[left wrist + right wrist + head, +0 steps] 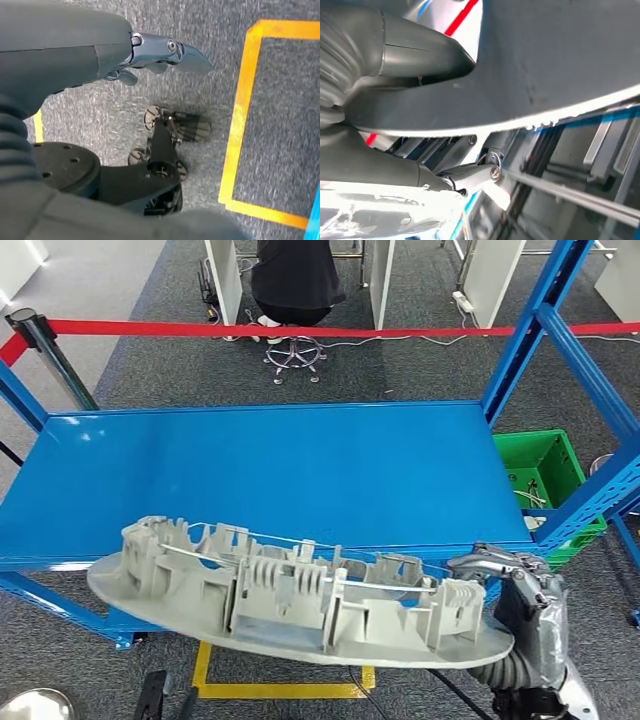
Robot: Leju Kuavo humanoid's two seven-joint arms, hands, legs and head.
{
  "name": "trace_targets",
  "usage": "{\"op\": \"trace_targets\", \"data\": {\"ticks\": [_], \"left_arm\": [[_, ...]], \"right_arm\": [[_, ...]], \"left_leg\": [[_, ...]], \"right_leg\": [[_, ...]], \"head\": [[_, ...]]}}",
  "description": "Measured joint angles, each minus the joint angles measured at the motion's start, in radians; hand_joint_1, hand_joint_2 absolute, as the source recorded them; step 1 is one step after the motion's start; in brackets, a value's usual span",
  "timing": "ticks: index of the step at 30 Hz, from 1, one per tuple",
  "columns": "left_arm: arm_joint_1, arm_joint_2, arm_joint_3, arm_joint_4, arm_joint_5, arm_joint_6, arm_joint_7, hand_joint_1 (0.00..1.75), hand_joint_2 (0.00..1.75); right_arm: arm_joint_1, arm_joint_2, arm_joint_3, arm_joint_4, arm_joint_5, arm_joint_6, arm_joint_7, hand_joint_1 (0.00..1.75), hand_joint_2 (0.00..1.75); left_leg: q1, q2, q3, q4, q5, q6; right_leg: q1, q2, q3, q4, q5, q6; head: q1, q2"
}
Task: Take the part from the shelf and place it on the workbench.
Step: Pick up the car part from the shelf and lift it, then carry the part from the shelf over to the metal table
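the right robot hand (528, 615) grips one end of the part (294, 595), a long grey plastic moulding with ribs and a thin wire running along its upper face. in the right wrist view its thumb (414, 47) lies on one face of the part's flat grey panel (554, 65) and a metal-tipped finger (471, 175) sits on the other, so the panel is clamped between them. the part is held roughly level, out in front of the robot, its far end reaching past the near edge of the blue shelf (287, 470) and over the grey carpet below.

the left robot hand (166, 50) hangs over the carpet in the left wrist view, its fingers straight and together, holding nothing.

yellow tape (279, 685) marks a rectangle on the floor under the part. a green crate (547, 465) sits on the floor beside the shelf's right upright. beyond the shelf a red barrier belt (302, 331) stretches across, and behind it a person (294, 280) in dark clothes sits on a wheeled stool.
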State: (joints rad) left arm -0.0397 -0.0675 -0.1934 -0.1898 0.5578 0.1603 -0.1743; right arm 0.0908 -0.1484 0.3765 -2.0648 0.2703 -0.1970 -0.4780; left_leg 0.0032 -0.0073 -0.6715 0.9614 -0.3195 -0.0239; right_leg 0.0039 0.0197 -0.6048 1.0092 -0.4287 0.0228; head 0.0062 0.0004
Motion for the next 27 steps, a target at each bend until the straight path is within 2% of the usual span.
{"op": "trace_targets", "data": {"ticks": [4, 8, 13, 16, 19, 22, 25, 27], "left_arm": [[0.0, 0.0, 0.0, 0.0, 0.018, -0.01, 0.0, 0.0, 1.75], [0.001, 0.001, 0.003, 0.0, 0.041, -0.043, -0.021, 0.0, 1.75], [0.003, -0.001, 0.021, 0.0, 0.079, 0.052, -0.098, 0.0, 1.75], [0.007, -0.002, 0.042, 0.0, 0.098, 0.048, -0.106, 0.0, 1.75], [0.006, -0.001, 0.055, 0.0, 0.104, 0.02, -0.107, 0.0, 1.75], [0.007, -0.001, 0.061, 0.0, 0.101, -0.032, -0.102, 0.0, 1.75], [0.011, 0.0, 0.062, 0.0, 0.091, -0.042, -0.098, 0.0, 1.75], [0.012, 0.0, 0.062, 0.0, 0.083, -0.042, -0.098, 0.0, 1.75]], "right_arm": [[0.032, 0.008, -0.041, -0.025, -0.125, 0.124, -0.002, 1.75, 1.75], [0.068, 0.019, -0.086, -0.03, -0.148, 0.164, 0.014, 1.75, 1.75], [0.179, 0.02, -0.162, -0.056, -0.212, 0.207, 0.004, 1.75, 1.75], [0.262, 0.028, -0.241, -0.093, -0.252, 0.244, -0.028, 1.75, 1.75], [0.303, 0.044, -0.303, -0.115, -0.279, 0.285, -0.034, 1.75, 1.75], [0.337, 0.083, -0.379, -0.124, -0.367, 0.391, -0.037, 1.75, 1.75], [0.36, 0.164, -0.517, -0.13, -0.446, 0.567, -0.034, 1.75, 1.75], [0.372, 0.222, -0.61, -0.13, -0.478, 0.652, -0.019, 1.75, 1.75]], "left_leg": [[0.0, 0.0, 0.0, 0.0, 0.0, 0.0], [0.0, 0.0, 0.0, 0.0, 0.0, 0.0], [0.0, -0.001, 0.001, 0.0, -0.002, 0.002], [-0.001, -0.002, 0.0, 0.0, -0.003, 0.002], [-0.001, -0.002, 0.0, 0.0, -0.003, 0.002], [-0.002, -0.002, 0.001, 0.001, -0.007, 0.004], [-0.005, -0.002, 0.002, 0.004, -0.015, 0.01], [-0.007, -0.002, 0.002, 0.007, -0.018, 0.014]], "right_leg": [[0.0, 0.0, 0.0, 0.0, 0.0, 0.0], [0.0, 0.0, 0.0, 0.0, 0.0, 0.0], [0.0, -0.004, -0.005, 0.0, -0.003, 0.0], [0.0, -0.004, 0.0, 0.0, -0.004, 0.0], [-0.001, -0.003, 0.001, 0.0, -0.003, 0.0], [-0.002, -0.004, -0.001, -0.001, -0.005, 0.002], [-0.005, -0.003, 0.005, -0.002, -0.007, 0.006], [-0.007, -0.003, 0.008, -0.002, -0.009, 0.009]], "head": [[0.0, 0.0], [0.0, 0.0], [0.0, 0.0], [0.0, 0.0], [0.0, 0.0], [0.0, 0.0], [0.0, 0.0], [0.0, 0.0]]}}
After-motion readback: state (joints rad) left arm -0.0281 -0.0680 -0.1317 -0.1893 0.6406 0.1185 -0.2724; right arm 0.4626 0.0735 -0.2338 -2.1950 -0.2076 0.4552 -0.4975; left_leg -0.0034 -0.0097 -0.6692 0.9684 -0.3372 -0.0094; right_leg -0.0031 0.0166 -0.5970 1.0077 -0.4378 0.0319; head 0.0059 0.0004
